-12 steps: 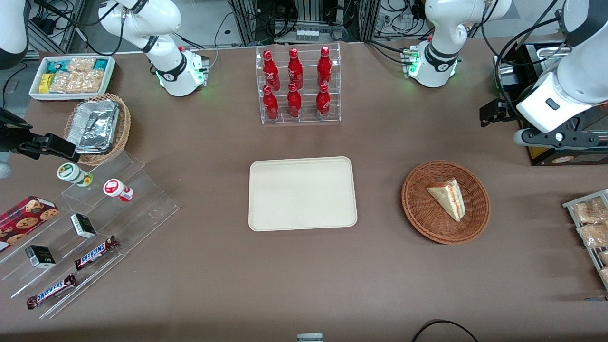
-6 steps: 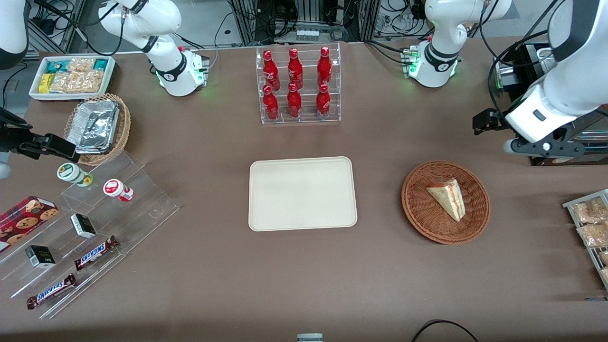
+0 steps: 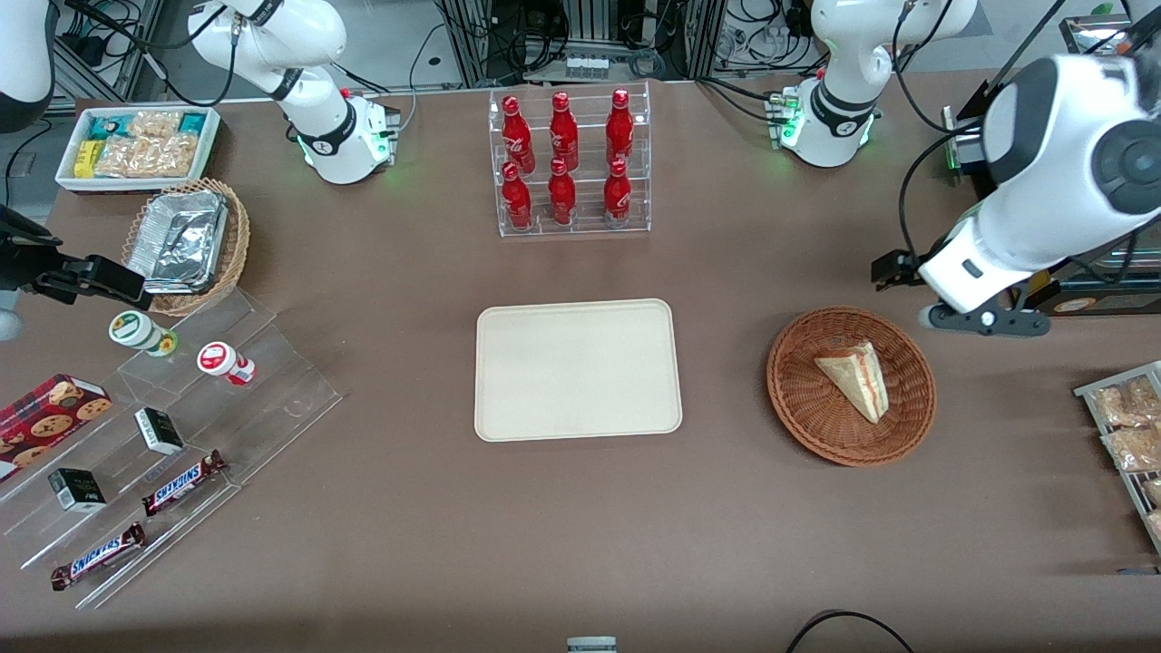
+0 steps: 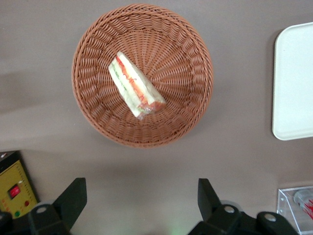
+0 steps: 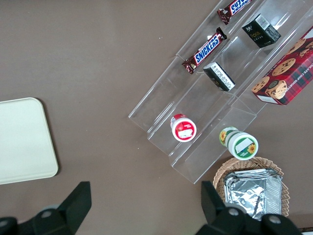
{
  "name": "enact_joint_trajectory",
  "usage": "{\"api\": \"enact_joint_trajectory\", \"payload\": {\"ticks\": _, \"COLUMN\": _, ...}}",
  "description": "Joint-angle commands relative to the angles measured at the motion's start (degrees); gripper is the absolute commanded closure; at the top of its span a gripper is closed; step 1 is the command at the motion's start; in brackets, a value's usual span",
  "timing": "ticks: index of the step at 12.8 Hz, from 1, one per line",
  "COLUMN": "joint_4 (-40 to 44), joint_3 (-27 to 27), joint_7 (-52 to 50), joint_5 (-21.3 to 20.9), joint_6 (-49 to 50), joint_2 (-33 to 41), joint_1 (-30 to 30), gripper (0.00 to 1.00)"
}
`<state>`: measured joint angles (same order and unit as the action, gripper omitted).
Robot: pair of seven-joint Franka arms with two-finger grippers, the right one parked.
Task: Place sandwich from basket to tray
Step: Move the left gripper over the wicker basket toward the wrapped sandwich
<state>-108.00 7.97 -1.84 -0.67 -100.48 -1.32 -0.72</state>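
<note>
The sandwich (image 3: 857, 376), a pale wedge with a red and green filling stripe, lies in the round reddish-brown basket (image 3: 791, 399). The cream tray (image 3: 578, 369) sits bare at the table's middle, beside the basket toward the parked arm's end. My gripper (image 3: 978, 319) hovers above the table just past the basket's rim, farther from the front camera and toward the working arm's end. The left wrist view looks down on the sandwich (image 4: 134, 85), the basket (image 4: 188, 51) and an edge of the tray (image 4: 296, 83). There the gripper (image 4: 141, 186) is open with only bare table between its fingers.
A clear rack of red bottles (image 3: 567, 163) stands farther from the front camera than the tray. A dark box (image 3: 1079, 290) sits under the working arm. Snack packets on a rack (image 3: 1129, 426) lie at the working arm's end. Acrylic steps with snacks (image 3: 172, 426) fill the parked arm's end.
The left arm has hardly moved sideways, but the gripper has come down nearer the table. The sandwich, basket and tray have not moved.
</note>
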Motion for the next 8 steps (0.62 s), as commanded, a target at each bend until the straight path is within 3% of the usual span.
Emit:
{"api": "enact_joint_trajectory", "payload": {"ticks": 1, "joint_4": -7.7, "joint_3": -0.2, "joint_7": 0.9, "joint_5": -0.8, "joint_6": -8.7, "joint_2": 1.8, "joint_1": -0.2, "gripper": 0.00}}
{"api": "enact_joint_trajectory", "payload": {"ticks": 5, "joint_4": -17.4, "joint_3": -0.3, "joint_7": 0.7, "joint_5": -0.8, "joint_6": -22.9, "joint_2": 1.0, "joint_1": 0.2, "gripper": 0.00}}
{"api": "enact_joint_trajectory", "payload": {"ticks": 8, "joint_4": -18.5, "joint_3": -0.5, "joint_7": -0.3, "joint_5": -0.8, "joint_6": -24.9, "joint_2": 0.2, "joint_1": 0.3, "gripper": 0.00}}
